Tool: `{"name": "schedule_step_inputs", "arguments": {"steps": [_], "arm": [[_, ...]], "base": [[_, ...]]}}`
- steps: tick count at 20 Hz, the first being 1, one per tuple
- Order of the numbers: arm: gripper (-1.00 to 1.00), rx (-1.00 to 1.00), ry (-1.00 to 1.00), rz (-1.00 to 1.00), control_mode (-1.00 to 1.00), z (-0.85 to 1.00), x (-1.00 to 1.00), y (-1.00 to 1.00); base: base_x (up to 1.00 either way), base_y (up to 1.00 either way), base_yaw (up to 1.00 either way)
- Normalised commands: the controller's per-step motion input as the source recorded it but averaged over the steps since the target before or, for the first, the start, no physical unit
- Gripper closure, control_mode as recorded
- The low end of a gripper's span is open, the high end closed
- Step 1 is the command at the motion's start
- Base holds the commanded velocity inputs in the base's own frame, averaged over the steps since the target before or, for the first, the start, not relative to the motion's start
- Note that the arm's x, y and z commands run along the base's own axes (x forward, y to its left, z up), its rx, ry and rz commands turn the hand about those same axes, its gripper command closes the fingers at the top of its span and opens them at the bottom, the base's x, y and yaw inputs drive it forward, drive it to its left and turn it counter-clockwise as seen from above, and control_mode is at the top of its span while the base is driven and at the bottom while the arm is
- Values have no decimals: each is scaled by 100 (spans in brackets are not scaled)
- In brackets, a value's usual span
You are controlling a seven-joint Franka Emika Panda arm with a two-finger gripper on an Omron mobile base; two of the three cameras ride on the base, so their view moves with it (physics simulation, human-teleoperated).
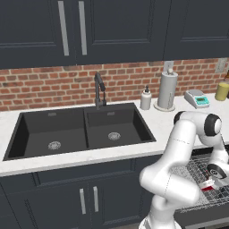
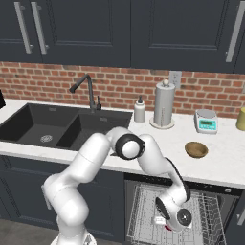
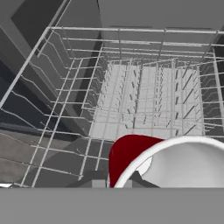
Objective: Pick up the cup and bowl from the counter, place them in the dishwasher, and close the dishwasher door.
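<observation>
My gripper point(image 1: 211, 182) hangs low over the pulled-out grey wire rack point(image 2: 143, 210) of the open dishwasher, shut on the rim of the red cup point(image 2: 167, 228). In the hand view the cup point(image 3: 127, 157) fills the lower right, red outside and white inside, tipped on its side just above the rack's floor point(image 3: 144, 100). The olive-brown bowl point(image 2: 196, 149) sits on the white counter point(image 2: 225, 165) above the dishwasher, apart from the arm. The red cup point(image 1: 206, 188) also peeks out beneath the hand in the left base view.
A black double sink point(image 1: 80, 129) with a tap lies to the left. Along the brick wall stand a soap bottle point(image 1: 146, 98), a paper towel roll point(image 1: 167, 91), a small scale point(image 1: 197, 98) and a yellowish jar point(image 1: 222, 91). Dark cabinets sit below the counter.
</observation>
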Motion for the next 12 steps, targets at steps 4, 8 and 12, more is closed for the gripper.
{"name": "schedule_step_inputs", "arguments": {"steps": [4, 8, 12], "arm": [[100, 0, 2, -5, -100, 14, 18, 1], [100, -1, 7, -10, -100, 2, 55, 8], [100, -3, 9, -10, -100, 0, 66, 13]], "base": [[0, 0, 0], [0, 0, 0], [0, 0, 0]]}}
